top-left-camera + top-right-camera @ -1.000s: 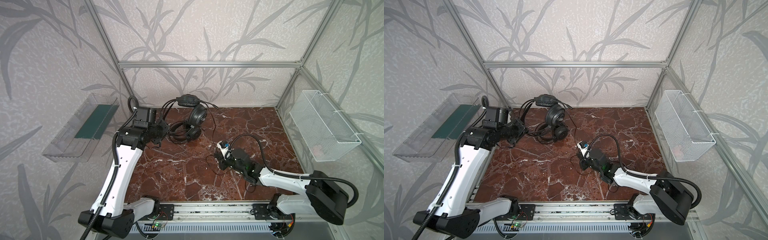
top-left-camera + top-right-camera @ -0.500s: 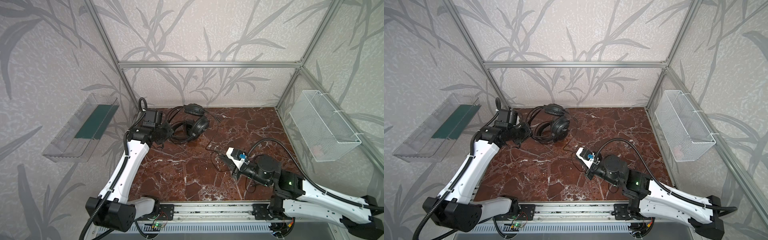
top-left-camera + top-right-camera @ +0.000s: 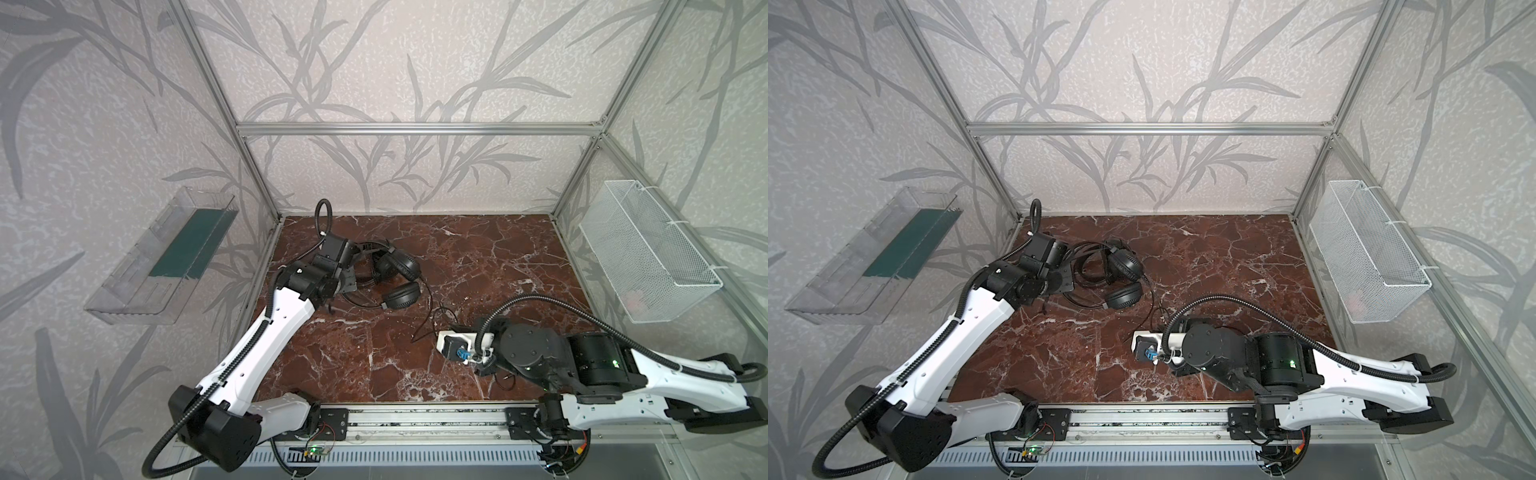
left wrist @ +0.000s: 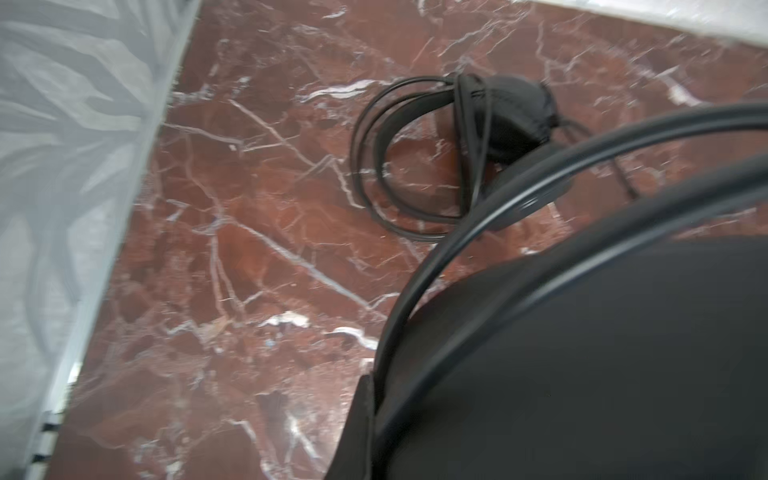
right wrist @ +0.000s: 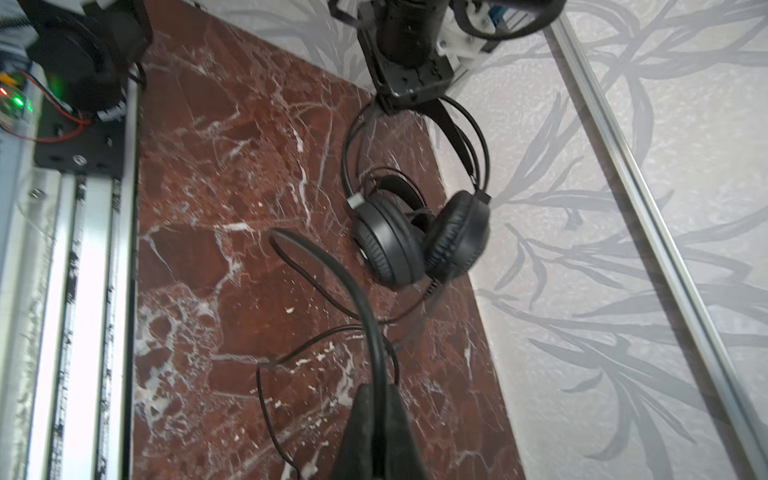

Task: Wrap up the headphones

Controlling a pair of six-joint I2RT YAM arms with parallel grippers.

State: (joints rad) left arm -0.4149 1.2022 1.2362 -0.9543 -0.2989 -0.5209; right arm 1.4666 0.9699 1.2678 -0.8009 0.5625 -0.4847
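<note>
While both arms are raised over the red-brown marble counter (image 3: pixel 478 257), the black over-ear headphones (image 3: pixel 397 278) with round padded earcups and a thin wire headband hang over the far left of it, in both top views just beside the left tool (image 3: pixel 349 279). Both earcups hang in the air below the left tool, and the headband loops off toward the left arm. In the left wrist view the headband's dark padded strap fills the near corner with the wire band running across it; the tool's jaws are closed, and they appear pinched on the band, though blur hides the contact.

Over on the right side, the right tool (image 5: pixel 376 432) is closed tight on the thin black cable (image 5: pixel 365 316), which rises out from between the dark fingertips and curls away toward the earcups (image 5: pixel 419 241). In a top view the cable (image 3: pixel 430 309) trails loosely across the counter from an earcup to the right wrist.

Off on the walls hang a clear plastic tray (image 3: pixel 137 291) with a green insert, left, and a white wire-mesh basket (image 3: pixel 648 257), right.
</note>
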